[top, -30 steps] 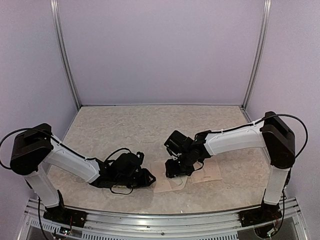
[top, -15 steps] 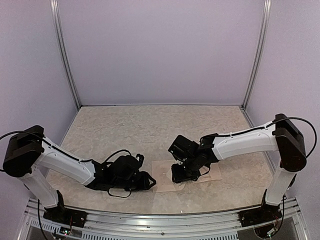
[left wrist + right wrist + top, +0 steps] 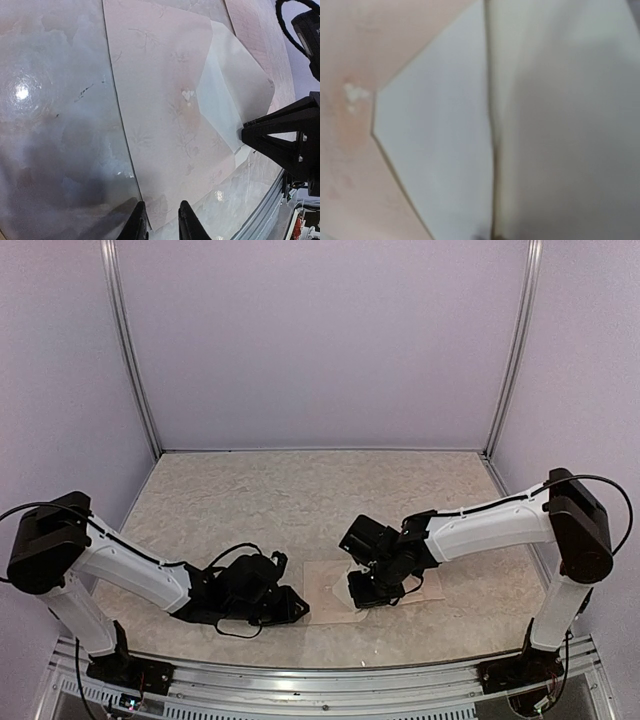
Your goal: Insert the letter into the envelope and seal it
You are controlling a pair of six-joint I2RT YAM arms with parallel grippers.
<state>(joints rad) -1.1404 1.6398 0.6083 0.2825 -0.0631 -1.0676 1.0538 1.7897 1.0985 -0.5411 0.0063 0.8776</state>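
Right arm has drawn back to the right at about the same height over the last second, its right claw (image 3: 362, 592) now down on the envelope (image 3: 325, 590); left arm barely changed, a touch lower. Envelope lies flat on the counter (image 3: 260, 500) near the front edge, between the two claws, printed side up with faint floral pattern. Its triangular flap (image 3: 235, 95) is open, pointing right, with the white inner face up. Left claw (image 3: 161, 220) sits low at the envelope's left near corner, fingertips (image 3: 139, 220) a narrow gap apart, and the corner lies in that gap. From the left wrist view one black finger of the right claw touches the flap's near edge; that claw is almost closed. Right wrist view is blurred, very close on the flap tip. The letter (image 3: 428, 586) lies flat just right of the envelope, outside it, partly hidden by the right arm.
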